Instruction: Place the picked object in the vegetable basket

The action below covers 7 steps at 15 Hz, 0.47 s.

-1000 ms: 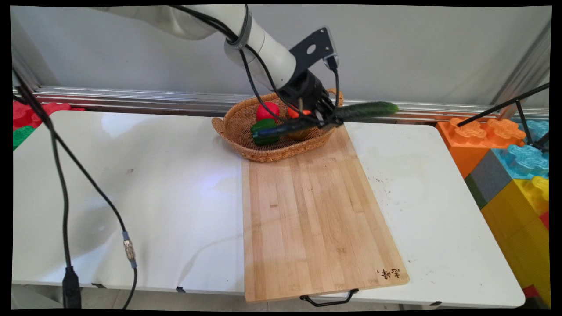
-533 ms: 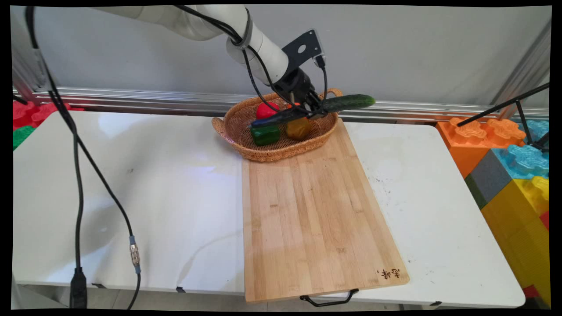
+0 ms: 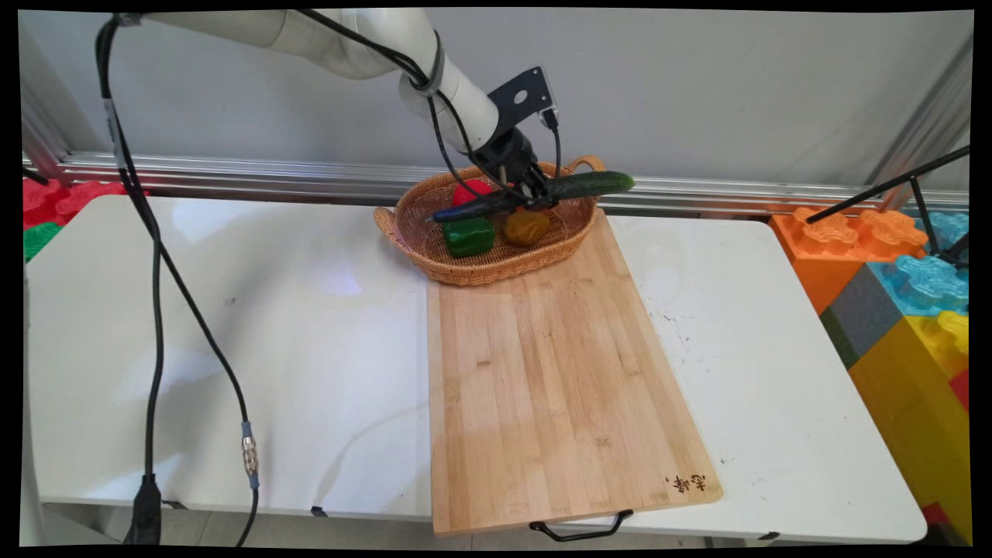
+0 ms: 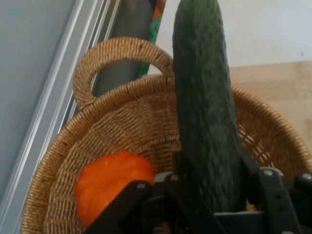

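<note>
A wooden cutting board [image 3: 554, 372] lay on the white table [image 3: 232, 349], touching a wicker basket [image 3: 496, 263] at its far end. Above the basket, the gripper [image 3: 535, 198] had its fingers clamped around a long cucumber [image 3: 535, 194], held level over a green pepper [image 3: 468, 236], a red pepper [image 3: 470, 191] and a small orange pumpkin [image 4: 109, 183].

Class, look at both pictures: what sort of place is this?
Probably a robot test lab set up as a mock kitchen: a gripper holding a cucumber over a basket, a chopping board, and big toy blocks alongside.
</note>
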Motion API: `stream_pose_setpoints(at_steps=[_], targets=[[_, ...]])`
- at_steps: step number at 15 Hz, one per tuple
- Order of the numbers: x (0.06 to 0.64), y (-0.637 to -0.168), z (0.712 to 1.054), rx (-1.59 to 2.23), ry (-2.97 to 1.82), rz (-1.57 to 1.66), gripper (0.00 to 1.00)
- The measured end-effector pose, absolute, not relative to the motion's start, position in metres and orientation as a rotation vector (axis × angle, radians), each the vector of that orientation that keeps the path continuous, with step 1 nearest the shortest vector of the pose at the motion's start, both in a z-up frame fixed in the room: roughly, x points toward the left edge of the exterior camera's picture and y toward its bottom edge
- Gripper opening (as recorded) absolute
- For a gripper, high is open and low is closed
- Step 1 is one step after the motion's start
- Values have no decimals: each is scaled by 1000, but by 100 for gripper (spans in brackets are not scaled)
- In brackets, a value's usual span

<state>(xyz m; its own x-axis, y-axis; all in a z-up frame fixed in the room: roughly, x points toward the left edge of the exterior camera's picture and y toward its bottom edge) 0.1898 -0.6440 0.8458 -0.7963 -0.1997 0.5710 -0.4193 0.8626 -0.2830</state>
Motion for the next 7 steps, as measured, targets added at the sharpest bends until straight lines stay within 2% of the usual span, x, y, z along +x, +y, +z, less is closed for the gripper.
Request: stream_pose_setpoints(at_steps=[1,2,7], targets=[[191,-645,844,449,-2497,542,0],[192,-646,840,448,-2502,536,100],[190,-646,833,457,-2489,504,100]])
